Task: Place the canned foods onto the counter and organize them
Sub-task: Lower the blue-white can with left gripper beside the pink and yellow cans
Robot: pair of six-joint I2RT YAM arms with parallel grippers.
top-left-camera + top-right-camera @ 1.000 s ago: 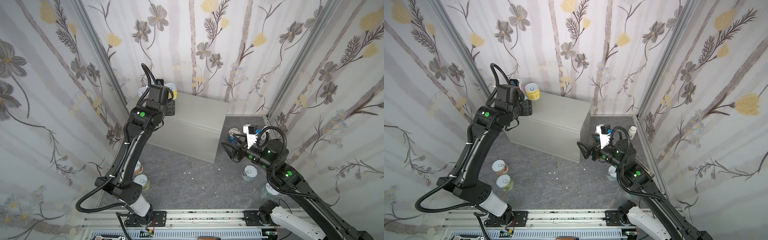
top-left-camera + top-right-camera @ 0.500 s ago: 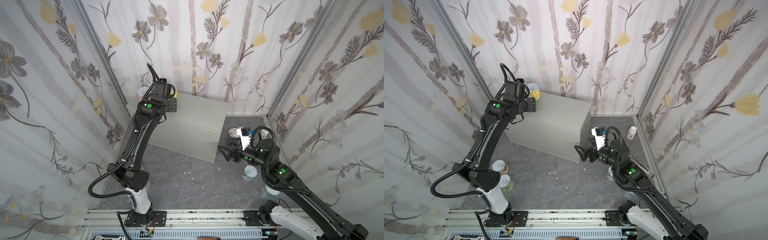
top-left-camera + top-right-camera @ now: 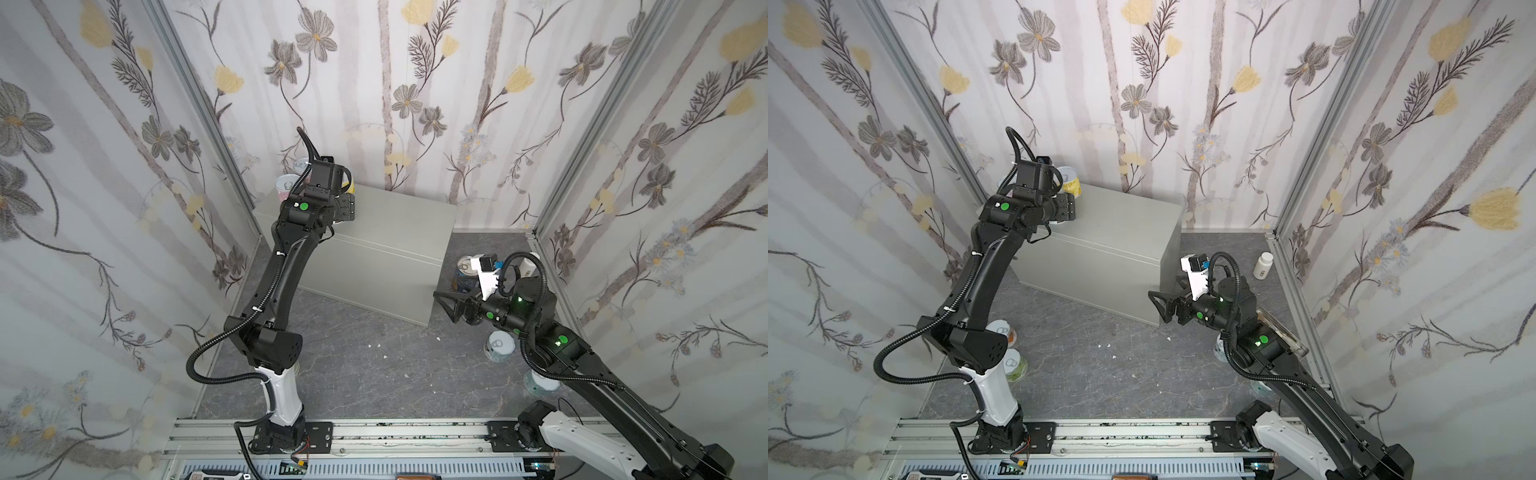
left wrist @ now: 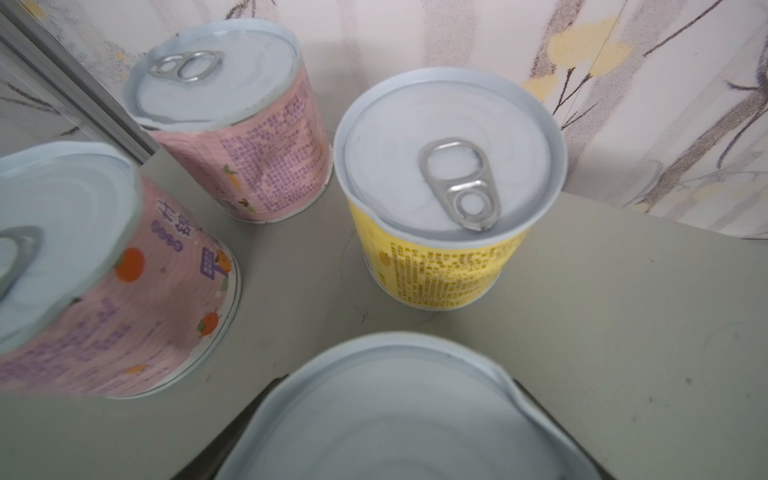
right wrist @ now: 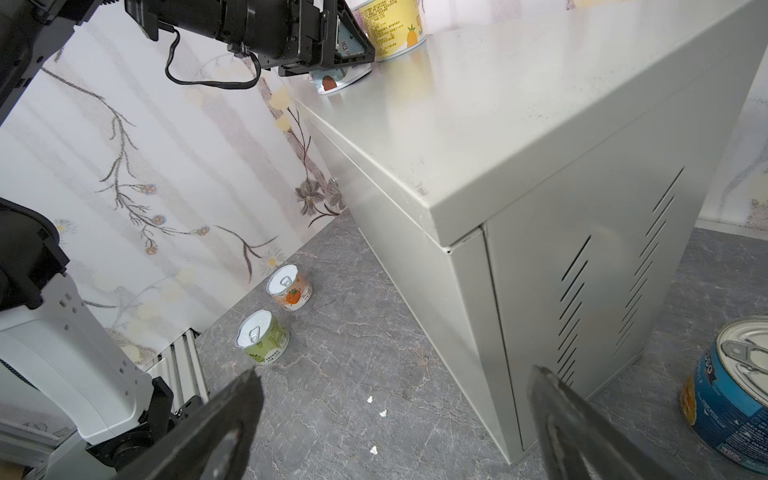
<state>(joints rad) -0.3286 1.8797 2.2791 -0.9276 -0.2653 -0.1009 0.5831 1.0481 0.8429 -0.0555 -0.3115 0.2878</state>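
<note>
The counter (image 3: 395, 232) (image 3: 1121, 232) is the grey metal box at the back. Two pink cans (image 4: 249, 137) (image 4: 104, 291) and a yellow can (image 4: 440, 249) (image 3: 1069, 183) stand on its far left corner. My left gripper (image 3: 345, 208) (image 3: 1065, 210) straddles a blue-labelled can (image 5: 338, 77) whose lid (image 4: 395, 415) fills the left wrist view. That can rests on the counter top, with dark fingers (image 4: 249, 399) close on both sides. My right gripper (image 3: 446, 305) (image 5: 392, 374) hangs open and empty over the floor at the counter's front right corner.
On the dark floor, an orange-print can (image 5: 289, 289) and a green can (image 5: 262, 336) stand near the left arm's base. A taller blue can (image 5: 731, 395) (image 3: 467, 274) and two short cans (image 3: 500, 345) (image 3: 540, 384) surround the right arm. A white pill bottle (image 3: 1263, 266) stands by the right wall.
The left arm has stretched out and brought the can down onto the counter beside the others. The right gripper has drifted a little left towards the counter's corner, still open.
</note>
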